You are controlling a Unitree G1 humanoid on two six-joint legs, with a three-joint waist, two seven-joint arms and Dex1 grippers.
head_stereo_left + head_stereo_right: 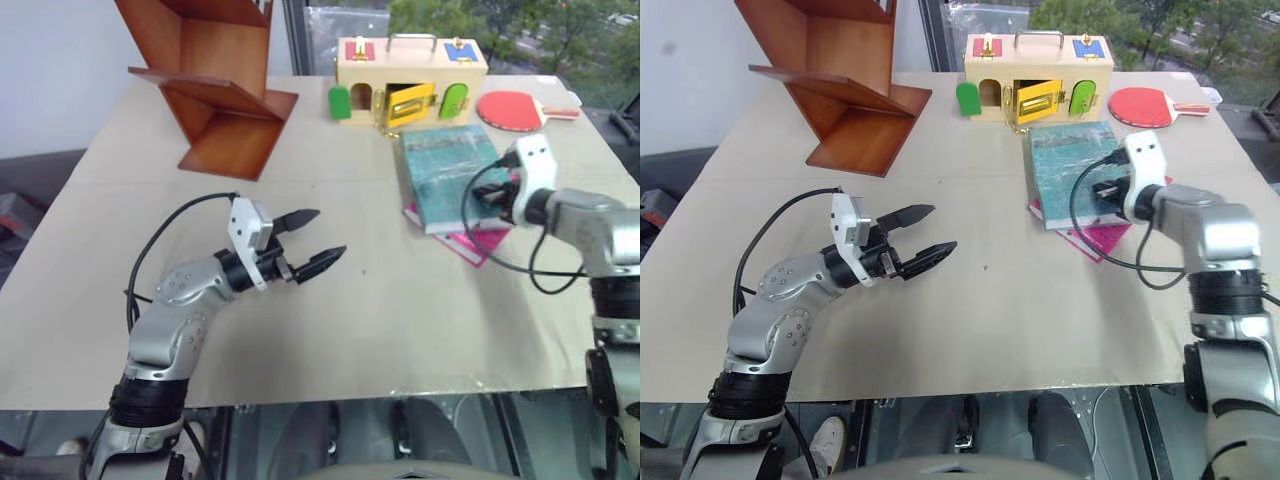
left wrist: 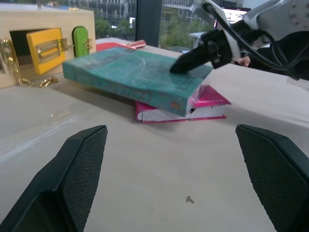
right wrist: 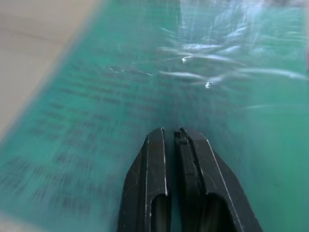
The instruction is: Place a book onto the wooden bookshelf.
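Teal book [image 1: 447, 172] flat on the table [image 1: 330, 300], atop a pink book [image 1: 473, 242], near a pale box [image 1: 410, 80] and red paddle [image 1: 515, 107]. Right pincer [image 2: 186, 63] clenched empty over its cover. Left pincer [image 1: 315, 243] spread wide, well apart. Bookshelf [image 1: 215, 85] across the table's far left.

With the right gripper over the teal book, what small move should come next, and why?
Probably open the right gripper: its fingers are shut above the book, gripping nothing. The book lies flat on the pink book, far from the wooden bookshelf.
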